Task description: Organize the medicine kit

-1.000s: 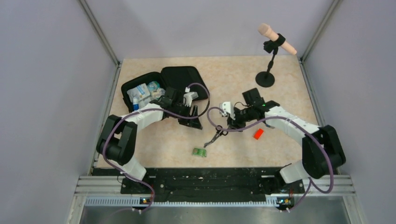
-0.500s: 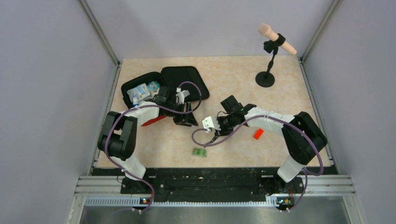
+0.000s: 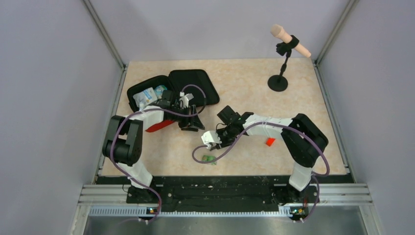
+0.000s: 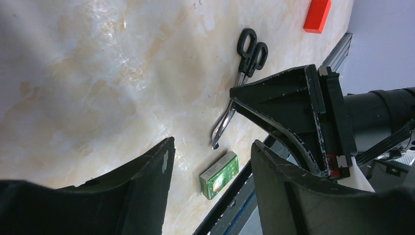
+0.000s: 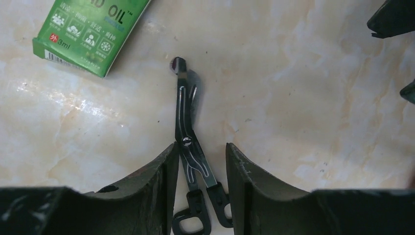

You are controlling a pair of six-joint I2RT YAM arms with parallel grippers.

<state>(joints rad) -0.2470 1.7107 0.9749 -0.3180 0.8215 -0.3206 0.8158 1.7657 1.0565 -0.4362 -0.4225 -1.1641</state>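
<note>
From high behind the near edge, we look steeply down on the whole table (image 3: pixel 235 78). Our two wrist views sit close over it and share the scissors (image 5: pixel 185 140) and green box (image 5: pixel 93 29).

Table (image 3: pixel 244 81) with medicine kit (image 3: pixel 203 81), scissors (image 5: pixel 182 107), box (image 5: pixel 88 29)

Right wrist view: green box (image 5: pixel 88 34) cut off at top edge; scissors (image 5: pixel 187 122) handles cut off at bottom edge. Top view: medicine kit (image 3: pixel 194 82) contents too small to identify, left arm (image 3: pixel 147 115) covering part.
</note>
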